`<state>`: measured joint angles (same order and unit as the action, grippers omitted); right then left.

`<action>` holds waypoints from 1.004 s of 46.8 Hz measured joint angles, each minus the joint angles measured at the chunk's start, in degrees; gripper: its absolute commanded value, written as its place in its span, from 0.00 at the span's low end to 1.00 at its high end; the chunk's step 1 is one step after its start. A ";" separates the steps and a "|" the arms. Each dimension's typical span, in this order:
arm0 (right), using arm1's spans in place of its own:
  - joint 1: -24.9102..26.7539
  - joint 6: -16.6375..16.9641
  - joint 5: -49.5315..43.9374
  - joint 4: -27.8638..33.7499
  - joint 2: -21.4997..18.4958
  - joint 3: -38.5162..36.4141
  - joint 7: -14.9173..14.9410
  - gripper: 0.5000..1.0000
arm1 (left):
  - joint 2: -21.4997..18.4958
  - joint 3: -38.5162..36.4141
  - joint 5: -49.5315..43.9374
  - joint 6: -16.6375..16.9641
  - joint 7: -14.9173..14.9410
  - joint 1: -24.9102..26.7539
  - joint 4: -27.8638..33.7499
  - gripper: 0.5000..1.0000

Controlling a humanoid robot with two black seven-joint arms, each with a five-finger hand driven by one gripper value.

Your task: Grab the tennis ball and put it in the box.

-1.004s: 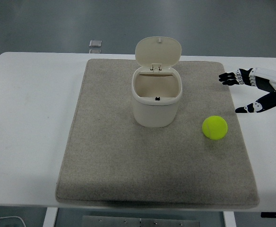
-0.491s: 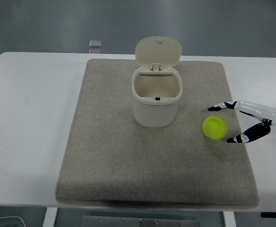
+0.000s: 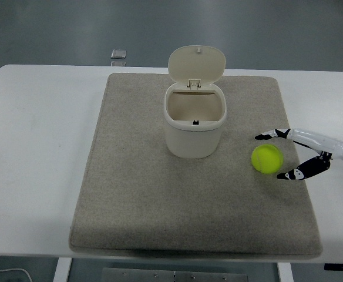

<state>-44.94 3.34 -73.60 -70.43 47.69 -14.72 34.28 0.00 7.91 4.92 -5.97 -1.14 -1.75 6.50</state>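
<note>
Reaching: right hand [image 3: 277, 155], black-and-white fingers spread, brackets the fuzzy yellow-green tennis ball [image 3: 267, 159], gripping nothing.
Ball: resting on grey mat [image 3: 130, 200].
Left: lift, drop into open cream lidded box [image 3: 194, 126].

Right hand [image 3: 303, 154] spread around tennis ball [image 3: 267, 159] beside open-lidded box [image 3: 194, 120] on mat [image 3: 136, 194].

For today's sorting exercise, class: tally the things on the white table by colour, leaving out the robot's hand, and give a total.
Yellow-green: 1, tennis ball
Cream: 1, box with lid open
Grey-beige: 1, mat
Total: 3
</note>
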 measured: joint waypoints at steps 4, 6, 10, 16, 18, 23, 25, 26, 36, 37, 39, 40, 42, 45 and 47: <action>0.18 -0.08 0.03 0.03 -0.16 -0.11 -0.03 0.74 | 0.00 0.00 0.00 0.00 0.00 -0.01 0.00 0.98; 0.30 -0.08 0.03 0.11 -0.25 -0.26 -0.11 0.74 | 0.00 0.00 0.00 -0.01 0.00 0.00 0.00 0.98; 0.53 -0.20 0.04 0.39 -0.89 -0.57 -0.52 0.71 | 0.00 0.00 0.00 -0.01 0.00 0.00 0.00 0.98; 0.83 -0.34 -0.10 0.95 -2.12 -0.59 -0.61 0.62 | 0.00 0.00 0.00 0.00 0.00 0.00 0.00 0.98; 0.90 -0.35 -0.13 1.37 -2.22 -0.59 -0.62 0.61 | 0.00 0.00 0.00 0.00 0.00 -0.01 0.00 0.98; 0.90 -0.36 -0.27 2.06 -2.72 -0.62 -0.62 0.61 | 0.00 0.00 0.00 0.00 0.00 0.01 0.00 0.98; 0.90 -0.36 -0.47 2.24 -3.11 -0.64 -0.62 0.61 | 0.00 0.00 0.00 0.00 0.00 0.00 0.00 0.98; 0.90 -0.36 -0.60 2.42 -3.26 -0.64 -0.62 0.61 | 0.00 0.00 0.00 0.00 0.00 -0.01 0.00 0.98; 0.90 -0.35 -0.93 3.37 -3.74 -0.66 -0.62 0.49 | 0.00 0.00 0.00 -0.01 0.00 0.01 0.00 0.98; 0.90 -0.33 -0.93 3.37 -3.74 -0.66 -0.60 0.45 | 0.00 0.00 0.00 -0.01 0.00 0.01 0.00 0.98; 0.85 -0.30 -0.94 3.37 -3.74 -0.66 -0.57 0.41 | 0.00 0.00 0.00 0.00 0.00 -0.01 0.00 0.98; 0.78 -0.29 -0.93 3.37 -3.75 -0.67 -0.53 0.37 | 0.00 0.00 0.00 0.00 0.00 -0.01 0.00 0.98; 0.62 -0.28 -0.94 3.37 -3.74 -0.73 -0.47 0.32 | 0.00 0.00 0.00 0.00 0.00 -0.01 0.00 0.98; 0.48 -0.26 -0.93 3.37 -3.58 -0.74 -0.33 0.25 | 0.00 0.00 0.00 0.00 0.00 -0.01 0.00 0.98; 0.43 -0.22 -0.93 3.35 -3.42 -0.77 -0.16 0.17 | 0.00 0.00 0.00 0.00 0.00 -0.01 0.00 0.98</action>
<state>-44.51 3.12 -74.53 -67.07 44.27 -15.49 34.12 0.00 7.91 4.92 -5.98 -1.14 -1.76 6.50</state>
